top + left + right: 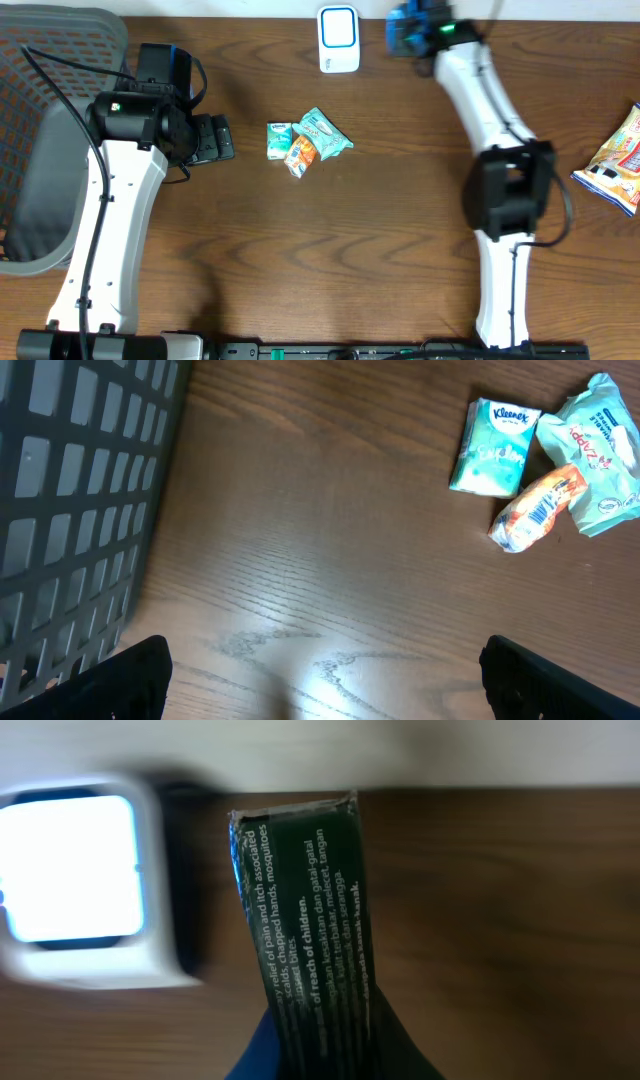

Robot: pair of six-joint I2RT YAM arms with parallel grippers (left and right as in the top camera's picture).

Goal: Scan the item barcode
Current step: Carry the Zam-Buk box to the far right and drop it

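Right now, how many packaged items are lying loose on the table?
4. A Kleenex pack, an orange sachet and a teal pack cluster mid-table; a snack bag lies at the right edge. Any in the basket would be hidden.

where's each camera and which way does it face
Overhead: above the table, facing down; both arms, basket, scanner, packet pile.
Left wrist: near basket, facing down at it and pile; left end effector open, fingers in bottom corners.
Right wrist: by scanner, facing the held green box; right end effector barely shows.
Shared: overhead and left wrist both show basket and pile.
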